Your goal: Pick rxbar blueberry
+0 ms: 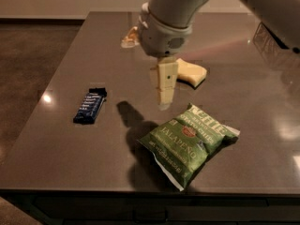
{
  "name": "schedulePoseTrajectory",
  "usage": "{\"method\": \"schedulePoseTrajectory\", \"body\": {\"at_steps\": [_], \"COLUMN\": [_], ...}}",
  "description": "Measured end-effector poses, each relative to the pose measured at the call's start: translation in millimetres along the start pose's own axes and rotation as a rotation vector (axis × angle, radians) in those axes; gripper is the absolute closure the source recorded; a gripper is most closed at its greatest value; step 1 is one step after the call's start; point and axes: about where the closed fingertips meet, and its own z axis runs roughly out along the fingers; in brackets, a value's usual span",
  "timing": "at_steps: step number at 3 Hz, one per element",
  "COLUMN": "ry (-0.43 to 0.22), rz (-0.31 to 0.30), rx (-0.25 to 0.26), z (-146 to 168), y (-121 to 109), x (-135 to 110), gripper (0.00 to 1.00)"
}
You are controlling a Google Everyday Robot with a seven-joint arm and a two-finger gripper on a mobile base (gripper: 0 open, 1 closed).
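The rxbar blueberry [90, 105] is a slim dark blue bar with white lettering and black ends. It lies flat on the dark grey table [65, 144], left of centre. My gripper [164, 102] hangs from the arm above the middle of the table and points down. It is to the right of the bar, well apart from it, and holds nothing that I can see. Its shadow falls on the table between the bar and the chip bag.
A green jalapeño chip bag [190, 137] lies just right of and below the gripper. A pale yellow sponge [192, 72] sits behind the gripper, partly hidden by it. The table's front edge is near the bag, and its left edge is near the bar.
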Motion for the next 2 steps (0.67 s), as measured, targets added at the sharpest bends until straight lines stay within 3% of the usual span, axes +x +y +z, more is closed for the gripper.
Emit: {"method": "schedulePoseTrajectory", "body": {"at_steps": [2], "ry": [0.012], "rz": [-0.271], "rx": [-0.117], "z": [71], "y": [-28], "x": [-61], "gripper": [0.0]}}
